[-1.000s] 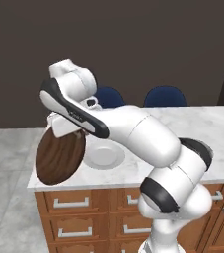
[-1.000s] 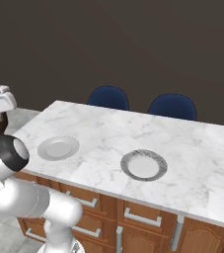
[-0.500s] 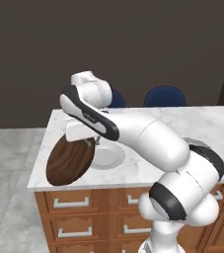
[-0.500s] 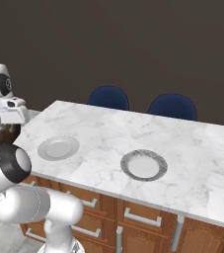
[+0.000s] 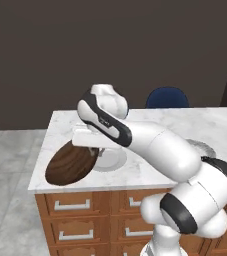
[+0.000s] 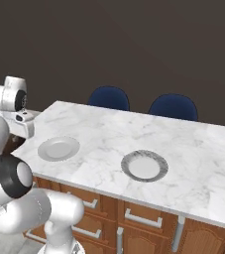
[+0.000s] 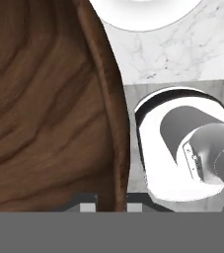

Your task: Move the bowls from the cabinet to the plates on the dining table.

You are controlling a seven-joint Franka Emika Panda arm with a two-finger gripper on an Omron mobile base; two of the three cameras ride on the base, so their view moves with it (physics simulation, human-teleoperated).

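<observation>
In the left base view the gripper point(image 5: 89, 146) sits left of centre, closed on the rim of the dark brown wood-grain bowl point(image 5: 71, 163); the bowl hangs tilted on edge at the lower left of the frame, over the near left corner of the dining table point(image 5: 75, 122), its lower part still within the table edge; just beside it to the right a pale plate point(image 5: 111, 159) lies flat on the marble, partly hidden by the arm; a second plate point(image 5: 205, 148) with a grey speckled rim shows at the right, behind the arm's elbow; a blue chair point(image 5: 167, 97) stands beyond the far edge, upper right of centre.

In the right base view the pale plate point(image 6: 58, 148) lies at the left of the marble top and the speckled-rim plate point(image 6: 144, 165) near the middle, well apart; two blue chairs point(image 6: 109, 97) stand behind the table in the upper middle; brown drawers with silver handles point(image 6: 141, 218) run along the bottom.

In the hand view the wood-grain bowl point(image 7: 44, 108) takes up the left half, its rim running down between the finger tips at the bottom; the pale plate's edge point(image 7: 148, 12) shows at the top on white veined marble.
</observation>
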